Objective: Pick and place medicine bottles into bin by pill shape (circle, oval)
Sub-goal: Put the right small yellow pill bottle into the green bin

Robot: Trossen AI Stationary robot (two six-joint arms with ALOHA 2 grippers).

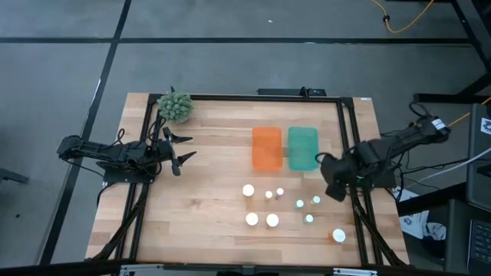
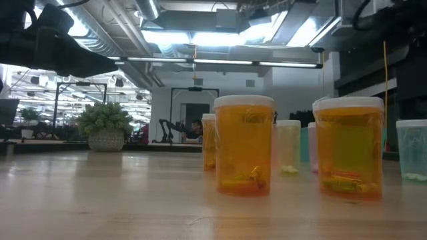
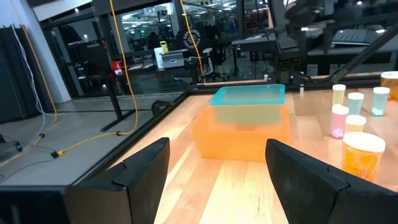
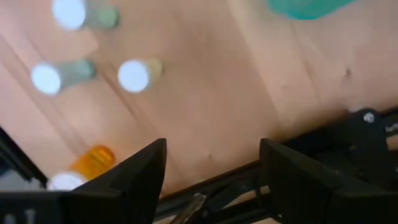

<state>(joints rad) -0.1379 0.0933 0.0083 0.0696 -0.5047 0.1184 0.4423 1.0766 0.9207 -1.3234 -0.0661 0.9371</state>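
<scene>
Several white-capped medicine bottles stand upright on their bases on the wooden table (image 1: 207,215): wider ones (image 1: 248,190) (image 1: 252,219) (image 1: 272,220), narrower ones (image 1: 280,192) (image 1: 300,204) (image 1: 316,199) (image 1: 309,218), and an orange-tinted one (image 1: 338,236) near the front right. An orange bin (image 1: 267,148) and a teal bin (image 1: 302,148) sit side by side behind them. My left gripper (image 1: 184,151) is open and empty at the table's left, its fingers pointing toward the bins (image 3: 214,168). My right gripper (image 1: 334,184) is open and empty at the right edge, above the table (image 4: 211,168).
A small green potted plant (image 1: 175,106) stands at the far left corner. Black frame rails (image 1: 349,146) run along the table's sides. Bare wood lies between my left gripper and the bottles. In the low view two wide orange bottles (image 2: 244,145) (image 2: 349,147) stand close to the camera.
</scene>
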